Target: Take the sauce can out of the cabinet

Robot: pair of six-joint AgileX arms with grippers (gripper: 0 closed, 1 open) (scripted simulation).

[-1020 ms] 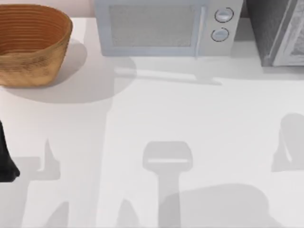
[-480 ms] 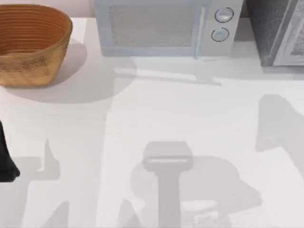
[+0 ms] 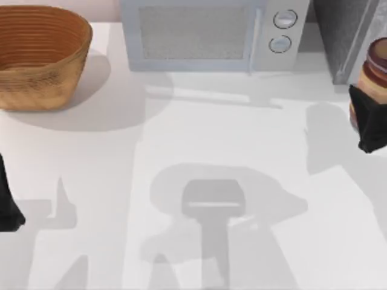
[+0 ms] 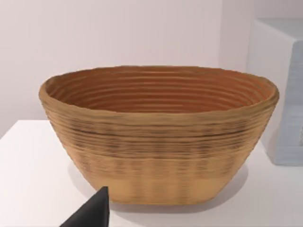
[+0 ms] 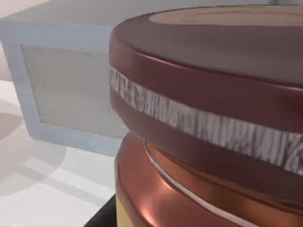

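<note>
Right gripper (image 3: 369, 124) clenched on the sauce can (image 3: 375, 72) at the table's right edge, can just above the fingers, in front of the cabinet (image 3: 344, 36). Best to hold it upright and carry it clear. Left gripper (image 3: 9, 202) parked left; cannot tell its fingers.

Maroon-banded sauce can (image 3: 376, 65) upright, beside grey cabinet (image 3: 341, 30)
</note>
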